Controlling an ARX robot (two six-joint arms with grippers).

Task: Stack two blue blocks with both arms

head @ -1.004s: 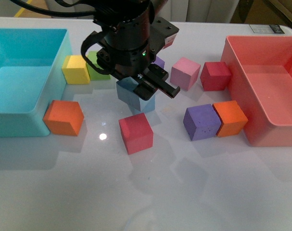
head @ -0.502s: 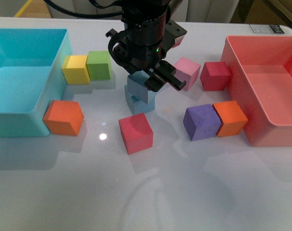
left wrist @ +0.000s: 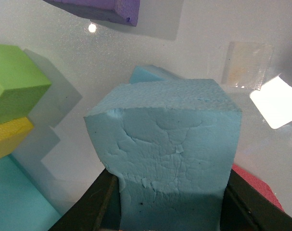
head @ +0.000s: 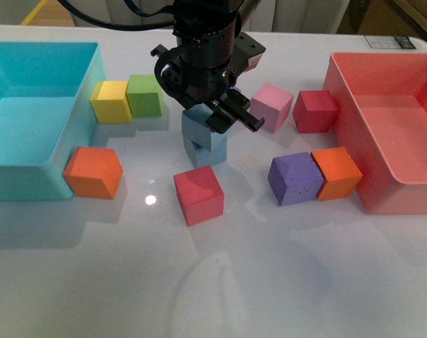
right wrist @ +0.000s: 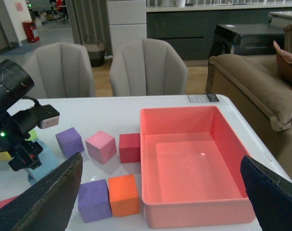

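left gripper (head: 212, 125) clamped downward; right gripper (right wrist: 160, 192) spread wide.

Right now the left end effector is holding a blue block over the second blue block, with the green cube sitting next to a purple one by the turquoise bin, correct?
Not quite. The left end effector does hold a blue block over the second blue block, but the green cube sits next to a yellow cube, not a purple one, by the turquoise bin. The front view shows it.

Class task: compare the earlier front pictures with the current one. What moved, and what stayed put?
The left gripper, shut on the upper blue block, carried it rightward and away, uncovering the green cube, and brought it over the lower blue block. The other cubes and both bins stayed put.
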